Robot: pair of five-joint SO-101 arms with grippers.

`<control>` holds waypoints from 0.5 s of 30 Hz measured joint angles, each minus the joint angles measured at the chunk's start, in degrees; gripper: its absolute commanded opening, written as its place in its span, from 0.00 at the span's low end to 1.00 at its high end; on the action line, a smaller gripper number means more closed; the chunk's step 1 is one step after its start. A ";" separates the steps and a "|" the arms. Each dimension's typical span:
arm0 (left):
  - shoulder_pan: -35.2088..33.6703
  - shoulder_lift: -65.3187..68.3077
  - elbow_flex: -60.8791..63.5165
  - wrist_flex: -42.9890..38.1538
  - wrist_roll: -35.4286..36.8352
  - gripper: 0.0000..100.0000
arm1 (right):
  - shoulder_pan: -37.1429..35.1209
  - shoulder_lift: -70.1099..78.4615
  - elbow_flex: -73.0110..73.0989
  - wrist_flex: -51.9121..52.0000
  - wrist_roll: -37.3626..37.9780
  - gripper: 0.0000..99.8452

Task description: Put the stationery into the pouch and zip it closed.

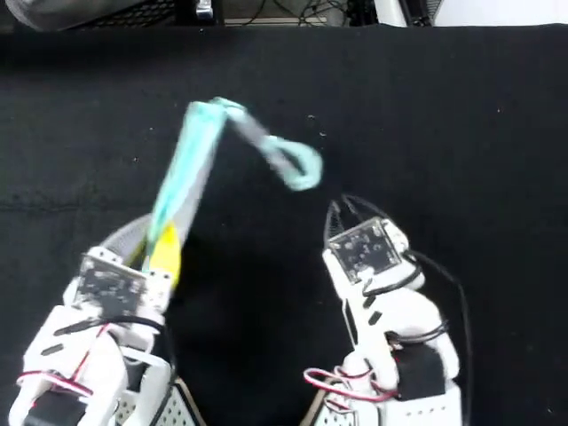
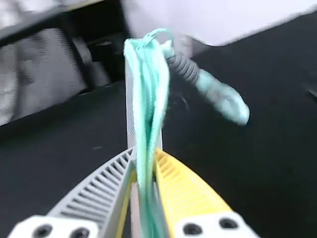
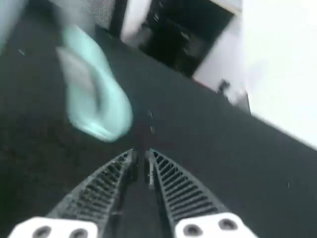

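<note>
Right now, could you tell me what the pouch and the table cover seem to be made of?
The pouch: soft mint fabric, probably woven, matte; it is pinched flat and shows ribbed edges. The table cover: black cloth, perhaps felt; matte, with lint specks and a faint crease.

pouch [image 1: 188,169] in left claw [image 2: 145,154], over table [image 1: 444,106], right claw [image 3: 140,162] near its strap [image 1: 300,165]
</note>
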 measured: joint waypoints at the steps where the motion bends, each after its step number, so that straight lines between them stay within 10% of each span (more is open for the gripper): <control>1: -2.37 0.18 -0.53 -0.70 -0.09 0.03 | 1.32 -0.62 3.08 0.00 -0.62 0.01; 15: -10.02 37.54 -9.14 -26.29 -8.18 0.03 | 6.07 -0.97 16.62 -2.20 -11.78 0.01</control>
